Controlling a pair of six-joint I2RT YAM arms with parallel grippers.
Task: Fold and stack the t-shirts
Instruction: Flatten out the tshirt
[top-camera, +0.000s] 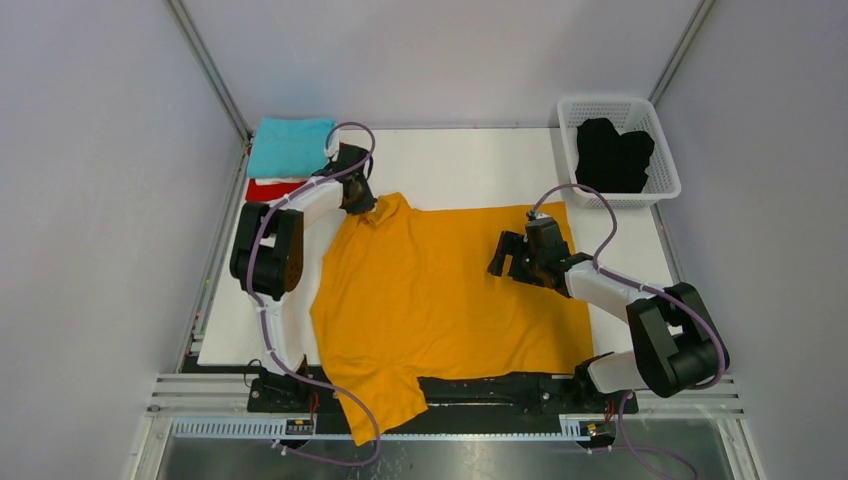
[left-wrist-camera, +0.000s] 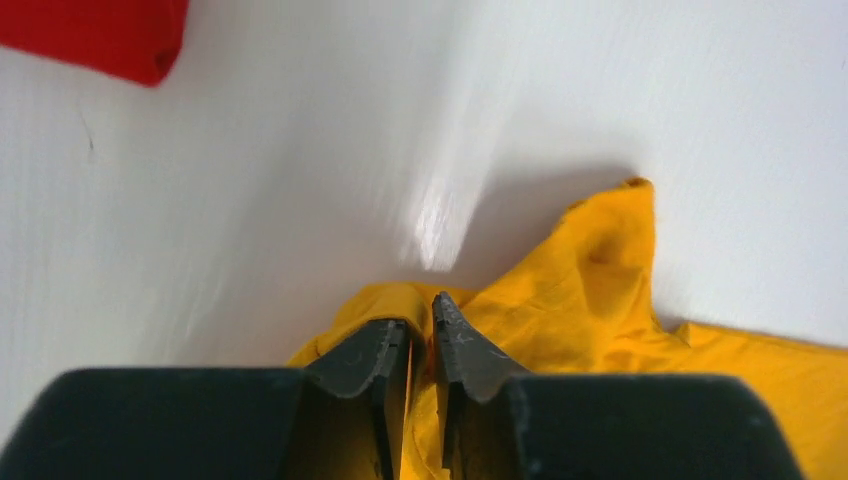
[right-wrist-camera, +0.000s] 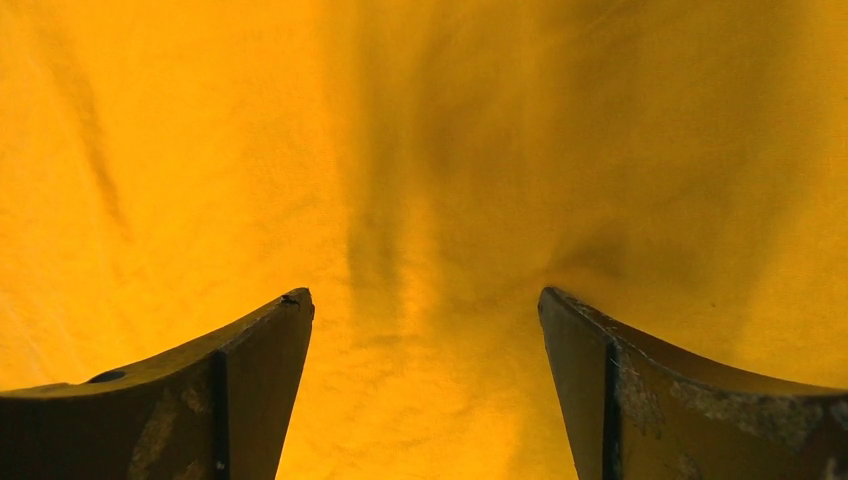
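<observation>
Folding step: the first fold of the orange-yellow t-shirt (top-camera: 440, 290) is being set up. It lies spread across the table (top-camera: 470, 165), one sleeve hanging over the near edge.
Left gripper (left-wrist-camera: 420, 310): clenched on a bunched far-left corner of that shirt, with cloth between the jaws.
Right gripper (right-wrist-camera: 425, 300): jaws spread wide and holding nothing, poised over the far-right part. Whether the tips touch the cloth is hard to tell.
Stack: folded teal t-shirt (top-camera: 290, 147) at the far left, with a white and a red t-shirt (top-camera: 272, 188) beneath it.
Waiting: black t-shirt (top-camera: 612, 155) in the basket (top-camera: 668, 175).
Next move: probably the right jaws must pinch their edge, then both arms carry it over evenly.
</observation>
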